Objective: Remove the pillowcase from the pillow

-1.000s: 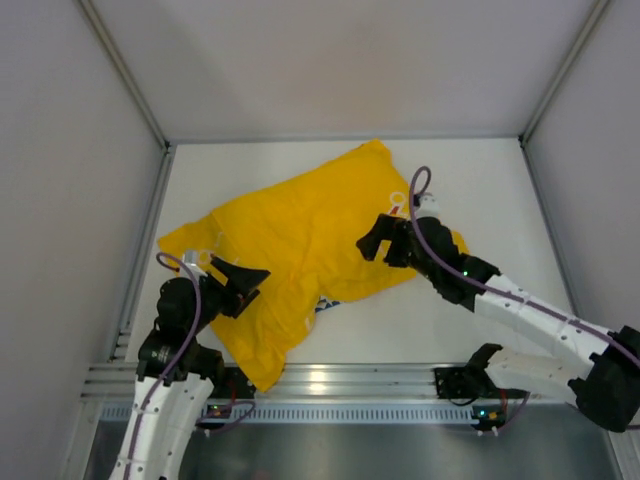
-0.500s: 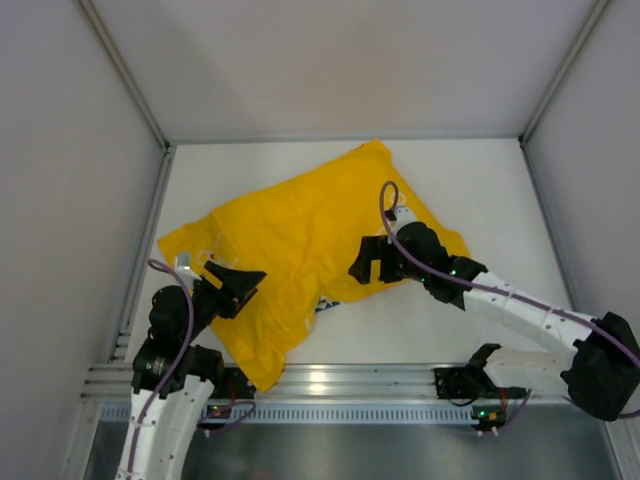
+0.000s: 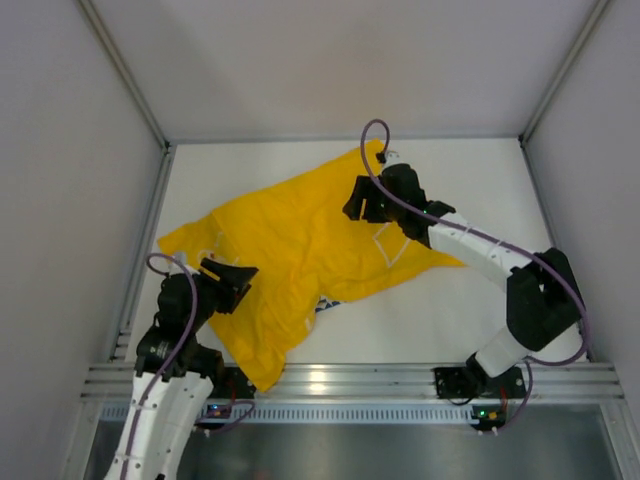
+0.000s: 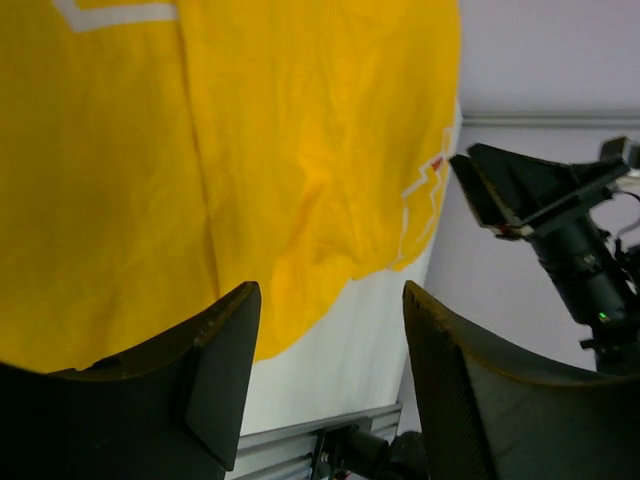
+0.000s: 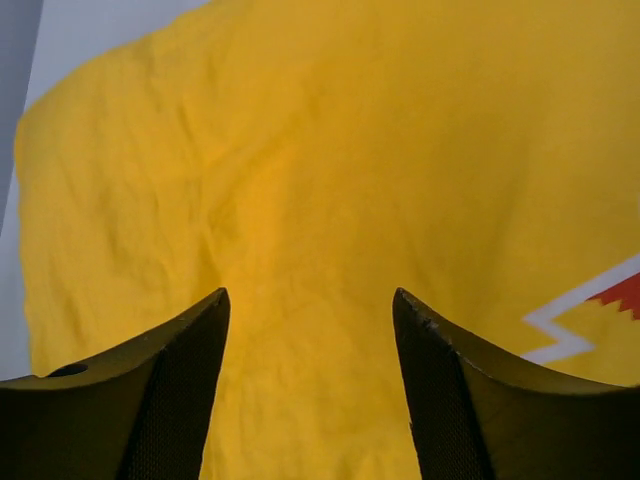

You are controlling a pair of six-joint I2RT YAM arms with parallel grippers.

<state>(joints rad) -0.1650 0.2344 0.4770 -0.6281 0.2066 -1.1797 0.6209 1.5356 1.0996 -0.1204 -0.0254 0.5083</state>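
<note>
Pillowcase [image 3: 300, 240] lay wrinkled and slantwise across the white worktop [image 3: 480, 180], from the near left towards the far right, its near corner at the worktop's front edge. I could not see the pillow itself; yellow cloth covered everything there.

I had the left gripper [image 3: 238, 283] over the near-left part of the pillowcase. On its wrist view the fingers [image 4: 225, 370] stood wide apart with nothing between them, cloth and a strip of bare worktop beyond.

The right gripper [image 3: 355, 200] was over the far-right part of the cloth, close to the far corner. Its fingers [image 5: 190, 380] were likewise spread and held nothing, with only yellow fabric beneath and a white zigzag print [image 5: 575, 320] off to one side. Whether either gripper touched the cloth I could not tell.
</note>
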